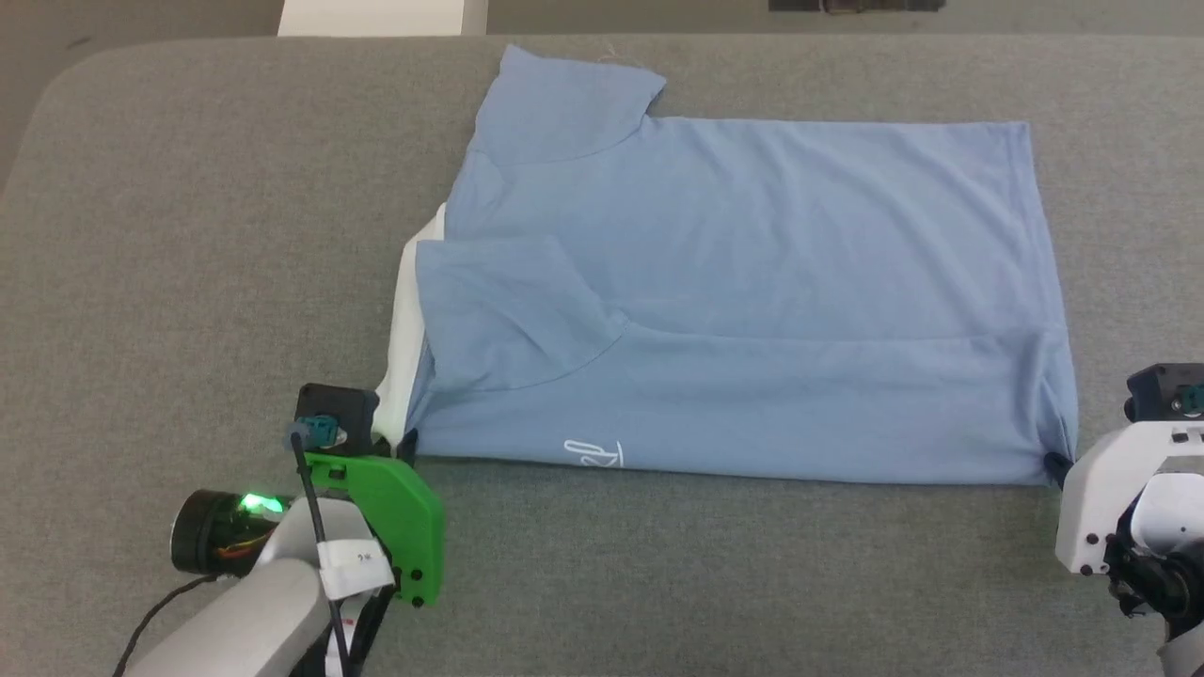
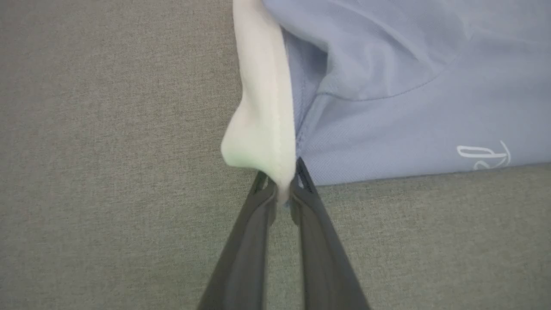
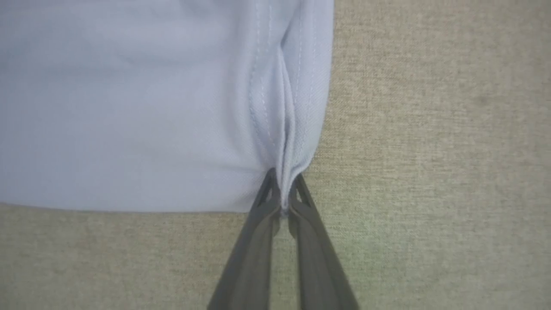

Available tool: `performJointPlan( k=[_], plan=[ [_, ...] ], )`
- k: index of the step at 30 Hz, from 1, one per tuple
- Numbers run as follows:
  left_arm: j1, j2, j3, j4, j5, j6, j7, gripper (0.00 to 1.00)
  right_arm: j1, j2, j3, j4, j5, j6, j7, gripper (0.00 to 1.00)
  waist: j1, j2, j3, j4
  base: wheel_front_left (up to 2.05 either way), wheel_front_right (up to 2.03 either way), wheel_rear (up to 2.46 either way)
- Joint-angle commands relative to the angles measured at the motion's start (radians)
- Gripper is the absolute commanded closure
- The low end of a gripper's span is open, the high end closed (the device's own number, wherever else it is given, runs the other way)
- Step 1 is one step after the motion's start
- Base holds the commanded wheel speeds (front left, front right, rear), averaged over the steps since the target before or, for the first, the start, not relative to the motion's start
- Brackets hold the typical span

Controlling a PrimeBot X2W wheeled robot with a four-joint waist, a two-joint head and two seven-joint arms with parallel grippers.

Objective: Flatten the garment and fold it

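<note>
Lying on your grey fabric bench (image 1: 188, 235), the light blue soft-fabric short-sleeved shirt (image 1: 752, 282) is pinched at both near corners: left end effector (image 2: 282, 189) on its white collar band (image 2: 258, 107) at seven o'clock, right end effector (image 3: 282, 193) at four o'clock.

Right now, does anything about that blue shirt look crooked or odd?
Nothing damaged. The shirt lies part-folded, but its white collar band bulges out past the edge where the left end effector pinches it, and the hem corner puckers into a ridge where the right end effector grips it. The far sleeve sticks out unfolded.
</note>
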Motion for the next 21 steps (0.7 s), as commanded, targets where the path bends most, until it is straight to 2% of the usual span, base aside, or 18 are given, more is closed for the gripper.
performJointPlan(
  k=[1,5,13,21],
  plan=[
    [0.015,0.013,0.004,0.008,-0.003,0.000,-0.003,1.00,0.012,-0.004,0.003,0.000,0.017,-0.002,-0.010,1.00,0.0000,0.0000,-0.029,-0.005,0.00,0.00,0.00],
    [0.057,0.029,0.005,0.008,-0.021,0.007,-0.002,1.00,0.047,-0.022,0.000,-0.050,0.057,-0.002,-0.013,1.00,0.0000,0.0000,-0.076,-0.008,0.00,0.00,0.00],
    [0.187,0.075,-0.037,-0.029,-0.055,0.012,0.026,1.00,0.227,-0.039,-0.048,-0.153,0.083,-0.002,0.085,1.00,0.0000,0.0000,-0.171,-0.001,0.00,0.00,0.00],
    [0.256,0.042,-0.086,-0.005,-0.075,0.018,0.043,1.00,0.303,-0.014,-0.077,-0.169,0.057,-0.002,0.124,1.00,0.0000,0.0000,-0.165,-0.006,0.00,0.00,0.00]
  ],
)
